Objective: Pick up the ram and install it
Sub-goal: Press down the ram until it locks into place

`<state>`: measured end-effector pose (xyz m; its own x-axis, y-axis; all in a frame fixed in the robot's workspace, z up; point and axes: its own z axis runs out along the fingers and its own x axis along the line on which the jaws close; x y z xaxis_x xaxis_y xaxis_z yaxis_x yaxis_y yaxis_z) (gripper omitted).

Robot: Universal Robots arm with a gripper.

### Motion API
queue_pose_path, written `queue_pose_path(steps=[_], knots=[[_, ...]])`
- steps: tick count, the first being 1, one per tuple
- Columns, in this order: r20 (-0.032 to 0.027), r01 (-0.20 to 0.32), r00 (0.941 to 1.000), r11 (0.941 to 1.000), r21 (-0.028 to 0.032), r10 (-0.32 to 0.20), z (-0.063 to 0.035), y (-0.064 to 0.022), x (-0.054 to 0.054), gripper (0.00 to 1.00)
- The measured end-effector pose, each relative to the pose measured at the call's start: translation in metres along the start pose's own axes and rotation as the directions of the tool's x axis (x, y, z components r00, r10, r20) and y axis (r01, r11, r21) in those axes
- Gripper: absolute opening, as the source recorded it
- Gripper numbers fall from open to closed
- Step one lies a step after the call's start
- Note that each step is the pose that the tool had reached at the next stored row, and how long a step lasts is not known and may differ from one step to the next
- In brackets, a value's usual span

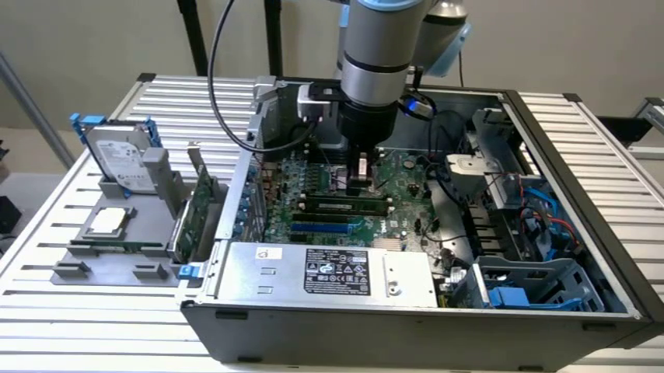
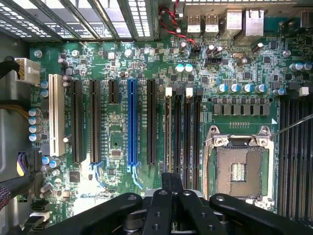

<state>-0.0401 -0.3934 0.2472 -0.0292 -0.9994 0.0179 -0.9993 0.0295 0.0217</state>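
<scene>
The ram (image 1: 340,206) is a long dark stick with a pale label. It stands on edge in a memory slot of the motherboard (image 1: 405,175), inside the open computer case. My gripper (image 1: 361,180) hangs straight down over the board, just behind the ram and apart from it. In the wrist view its two black fingers (image 2: 166,183) are pressed together with nothing between them; the gripper (image 2: 171,183) is shut. They line up with the row of long memory slots (image 2: 188,132), beside the open processor socket (image 2: 239,169).
A grey fixture (image 1: 93,268) at the exterior view's left holds a hard drive (image 1: 120,159), a square silver processor chip (image 1: 107,221) and a green expansion card (image 1: 202,206). The power supply (image 1: 332,272) fills the case's front. Cables and drive bays (image 1: 529,233) crowd the right side.
</scene>
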Motion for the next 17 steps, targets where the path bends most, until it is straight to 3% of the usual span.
queue_pose_path(steps=[17], knots=[[-0.0007,0.0,1.0,1.0,0.0036,0.0,0.0228,0.0046,-0.002,0.0]])
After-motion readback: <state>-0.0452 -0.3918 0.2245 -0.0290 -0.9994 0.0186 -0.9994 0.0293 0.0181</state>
